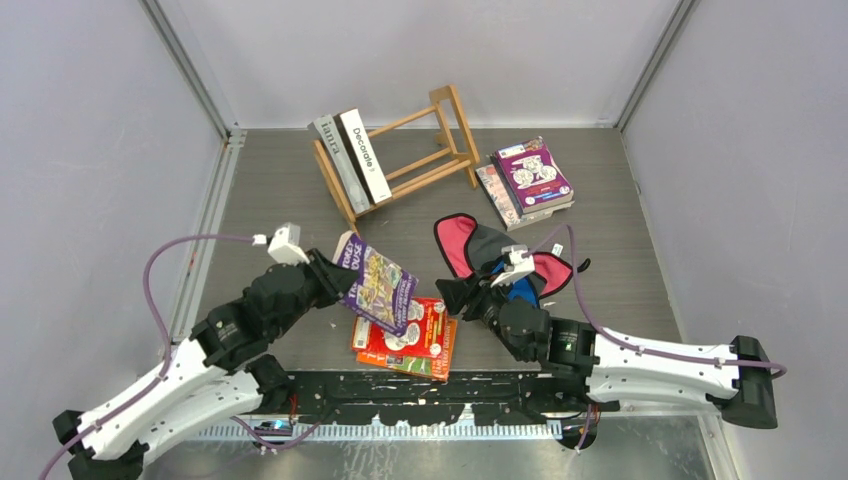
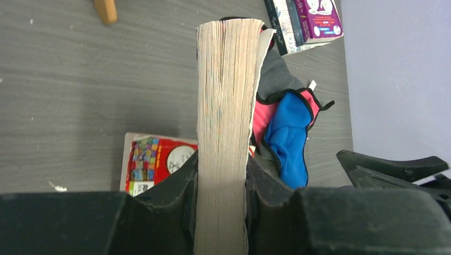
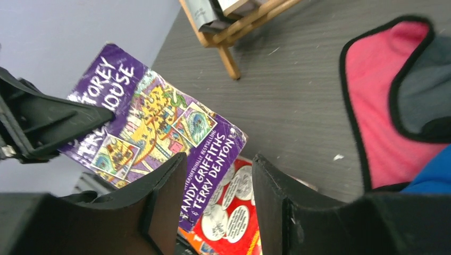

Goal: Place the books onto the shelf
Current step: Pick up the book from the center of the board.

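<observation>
Your left pincer (image 2: 220, 172) pinched the purple paperback (image 1: 385, 290) across its thickness, holding it above the red books (image 1: 412, 340) lying just below. Your right pincer (image 3: 217, 199) was spread and empty just beside that paperback's free corner. The shelf (image 1: 425, 160) sat well beyond both pincers, with two big books (image 1: 352, 158) leaning in the end nearer the left one.

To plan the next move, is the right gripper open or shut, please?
Open: the right gripper has its fingers apart, nothing between them; the left gripper holds the purple book.
</observation>
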Tool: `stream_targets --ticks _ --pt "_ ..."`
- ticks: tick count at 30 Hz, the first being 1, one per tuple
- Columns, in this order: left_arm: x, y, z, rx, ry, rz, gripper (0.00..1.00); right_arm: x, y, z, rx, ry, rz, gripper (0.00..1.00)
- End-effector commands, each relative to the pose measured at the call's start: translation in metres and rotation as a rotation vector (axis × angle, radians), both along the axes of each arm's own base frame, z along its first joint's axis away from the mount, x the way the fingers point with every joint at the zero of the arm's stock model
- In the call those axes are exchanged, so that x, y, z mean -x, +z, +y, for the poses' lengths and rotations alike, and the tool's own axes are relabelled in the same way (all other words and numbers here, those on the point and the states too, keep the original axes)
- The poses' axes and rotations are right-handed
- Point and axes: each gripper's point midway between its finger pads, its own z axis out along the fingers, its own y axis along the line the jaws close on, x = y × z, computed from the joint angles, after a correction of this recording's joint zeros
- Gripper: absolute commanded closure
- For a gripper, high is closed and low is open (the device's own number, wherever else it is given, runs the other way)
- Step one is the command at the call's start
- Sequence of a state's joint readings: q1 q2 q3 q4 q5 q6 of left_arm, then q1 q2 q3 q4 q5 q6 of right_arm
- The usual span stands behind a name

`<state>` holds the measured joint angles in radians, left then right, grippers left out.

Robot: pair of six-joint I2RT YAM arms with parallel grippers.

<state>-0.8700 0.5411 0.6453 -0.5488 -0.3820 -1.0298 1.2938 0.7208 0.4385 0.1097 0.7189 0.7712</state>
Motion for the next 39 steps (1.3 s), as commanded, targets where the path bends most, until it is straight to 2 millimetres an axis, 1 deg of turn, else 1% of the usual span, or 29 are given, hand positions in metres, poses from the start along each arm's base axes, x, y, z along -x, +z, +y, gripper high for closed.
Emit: stream_targets --ticks 1,2,6,7,11,17,18,21,26,31,33,39 --pt "-0.027 0.081 -0.02 0.061 -0.007 -0.195 1.0 -0.014 0.023 -0.017 0.225 -0.07 -0.096 0.46" --pt "-0.03 0.092 -0.023 0.06 -0.013 -0.208 1.0 -0.016 0.028 -0.016 0.266 -0.07 -0.111 0.46" --pt "-0.042 0.108 -0.041 0.018 -0.036 -0.223 1.0 -0.018 0.046 -0.006 0.417 -0.065 -0.187 0.46" --pt "-0.044 0.113 -0.044 0.008 -0.038 -0.23 1.0 -0.016 0.056 -0.003 0.443 -0.065 -0.211 0.45" --pt "-0.051 0.129 -0.059 -0.02 -0.052 -0.254 1.0 -0.004 0.077 0.011 0.561 -0.059 -0.308 0.45" --pt "-0.058 0.153 -0.085 -0.082 -0.071 -0.29 1.0 0.015 0.096 0.031 0.665 -0.07 -0.404 0.44" --pt "-0.061 0.152 -0.091 -0.1 -0.072 -0.283 1.0 0.019 0.099 0.034 0.684 -0.076 -0.421 0.44" --pt "-0.067 0.158 -0.102 -0.105 -0.07 -0.283 1.0 0.029 0.106 0.043 0.737 -0.111 -0.468 0.44" --pt "-0.069 0.166 -0.114 -0.097 -0.074 -0.28 1.0 0.03 0.105 0.048 0.81 -0.195 -0.496 0.44" --pt "-0.065 0.175 -0.119 -0.085 -0.087 -0.285 1.0 0.026 0.101 0.048 0.878 -0.271 -0.504 0.44" --pt "-0.062 0.177 -0.121 -0.081 -0.098 -0.283 1.0 0.021 0.099 0.047 0.908 -0.29 -0.502 0.45" --pt "-0.055 0.18 -0.12 -0.06 -0.111 -0.282 1.0 0.003 0.092 0.039 0.925 -0.336 -0.479 0.45"
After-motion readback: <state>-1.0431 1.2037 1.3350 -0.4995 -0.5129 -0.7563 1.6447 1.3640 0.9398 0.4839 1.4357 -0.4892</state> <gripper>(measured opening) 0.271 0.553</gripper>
